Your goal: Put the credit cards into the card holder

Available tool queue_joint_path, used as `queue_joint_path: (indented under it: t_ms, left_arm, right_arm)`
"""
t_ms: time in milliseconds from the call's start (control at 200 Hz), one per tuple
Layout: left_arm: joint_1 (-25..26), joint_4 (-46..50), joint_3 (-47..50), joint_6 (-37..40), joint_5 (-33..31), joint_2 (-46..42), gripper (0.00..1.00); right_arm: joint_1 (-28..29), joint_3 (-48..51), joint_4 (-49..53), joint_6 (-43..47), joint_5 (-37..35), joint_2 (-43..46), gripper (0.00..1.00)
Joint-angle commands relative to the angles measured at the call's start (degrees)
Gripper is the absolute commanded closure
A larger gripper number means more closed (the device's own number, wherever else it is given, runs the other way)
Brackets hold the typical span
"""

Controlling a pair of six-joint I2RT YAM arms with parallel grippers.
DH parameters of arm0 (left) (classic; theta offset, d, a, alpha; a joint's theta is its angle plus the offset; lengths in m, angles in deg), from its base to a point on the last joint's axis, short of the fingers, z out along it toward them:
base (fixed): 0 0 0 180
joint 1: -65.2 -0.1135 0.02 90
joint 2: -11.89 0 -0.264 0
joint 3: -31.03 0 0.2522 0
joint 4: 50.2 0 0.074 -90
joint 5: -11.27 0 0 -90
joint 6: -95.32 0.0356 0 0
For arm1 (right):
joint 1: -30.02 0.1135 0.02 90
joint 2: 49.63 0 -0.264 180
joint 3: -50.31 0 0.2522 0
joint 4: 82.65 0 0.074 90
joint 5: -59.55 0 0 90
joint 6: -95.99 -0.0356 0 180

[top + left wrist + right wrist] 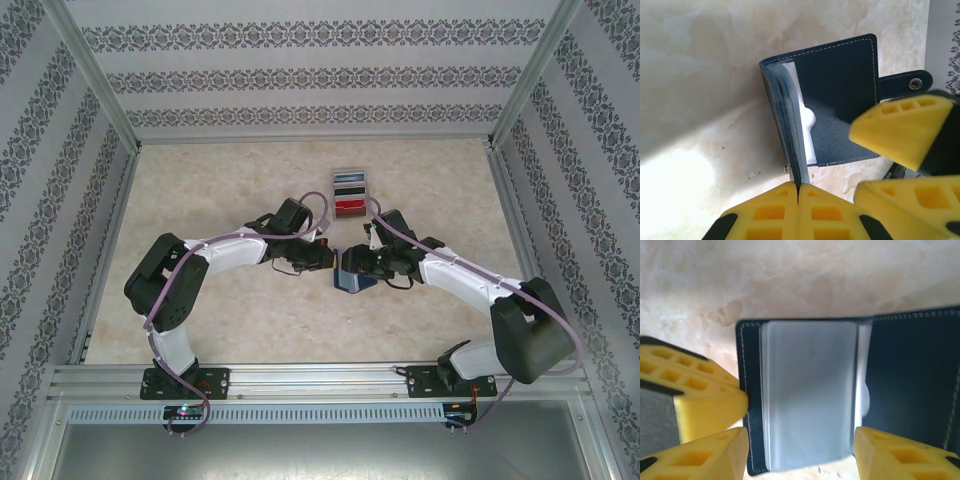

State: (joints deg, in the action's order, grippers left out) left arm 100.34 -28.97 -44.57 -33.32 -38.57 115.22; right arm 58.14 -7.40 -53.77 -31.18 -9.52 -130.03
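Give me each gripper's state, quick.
Left gripper: shut on the card holder cover's edge.
Right gripper: open, fingers either side of the card holder.

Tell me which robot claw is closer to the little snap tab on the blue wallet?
The right gripper. It is open, close beside the snap tab, while the left gripper pinches the edge of the card holder's other cover, farther from the tab.

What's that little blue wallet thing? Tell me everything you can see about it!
The card holder is a small navy case, leather-like, with pale stitching and a clasp tab bearing a metal snap. It lies open on the marbled table. Cloudy clear sleeves fill the inside. One cover lies flat; the other stands up, pinched by the left gripper. The right gripper has its jaws apart beside the sleeves.
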Motion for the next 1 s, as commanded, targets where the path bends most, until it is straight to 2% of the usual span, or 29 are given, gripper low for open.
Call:
queue_joint_path:
  t_ms: [0, 375, 590, 764, 834, 879, 929, 994]
  left_arm:
    - [-0.4, -3.1, 1.0, -1.5, 2.7, -1.6, 1.0]
    - [-0.6, -2.4, 0.6, 0.4, 4.0, 0.8, 1.0]
    - [-1.3, -0.7, 0.7, 1.4, 2.1, 0.9, 1.0]
    - [-1.7, 1.5, -1.1, 2.5, 1.4, 2.3, 1.0]
    - [-1.7, 1.7, -1.5, 3.0, 1.1, 3.1, 0.88]
    - [-1.7, 1.6, -1.9, 3.0, 1.6, 3.8, 0.72]
    - [-1.7, 1.2, -2.0, 2.7, 2.1, 4.1, 0.58]
    - [-1.7, -0.9, -1.3, 1.8, 2.7, 3.9, 0.48]
  right_arm:
    - [-1.9, 1.0, -5.8, 0.6, 5.9, -2.3, 0.41]
    - [-1.9, 0.3, -7.2, 2.7, 6.8, -10.7, 0.39]
    - [-3.3, 2.7, -8.1, 2.2, 6.8, -10.3, 0.49]
    - [-4.7, 3.9, -9.9, 1.6, 8.4, -10.7, 0.52]
    - [-4.9, 4.0, -9.6, 2.3, 7.9, -11.3, 0.52]
    - [-5.1, 4.1, -9.9, 2.1, 7.7, -11.7, 0.53]
    - [-5.2, 4.3, -10.4, 1.6, 7.9, -11.9, 0.53]
    - [-5.2, 4.5, -10.8, 1.6, 7.8, -12.1, 0.53]
